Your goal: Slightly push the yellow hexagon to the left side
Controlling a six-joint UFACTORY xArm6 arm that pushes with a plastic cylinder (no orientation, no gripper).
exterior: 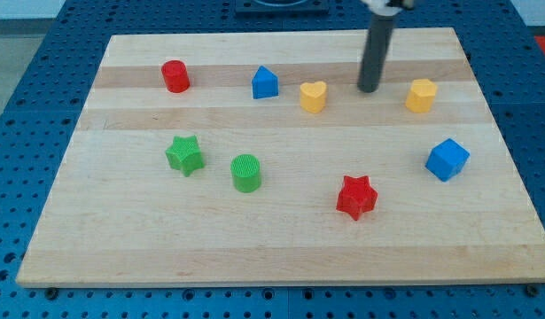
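Observation:
The yellow hexagon (421,95) sits on the wooden board (281,239) at the view's upper right. My tip (369,89) rests on the board to the left of the hexagon, with a clear gap between them. A yellow heart (313,96) lies to the left of my tip, about as far from it as the hexagon is. The rod rises straight up out of the view's top.
A blue house-shaped block (265,82) and a red cylinder (175,76) lie along the top left. A green star (184,155) and a green cylinder (245,173) sit at centre left. A red star (356,197) and a blue cube (447,159) lie at lower right.

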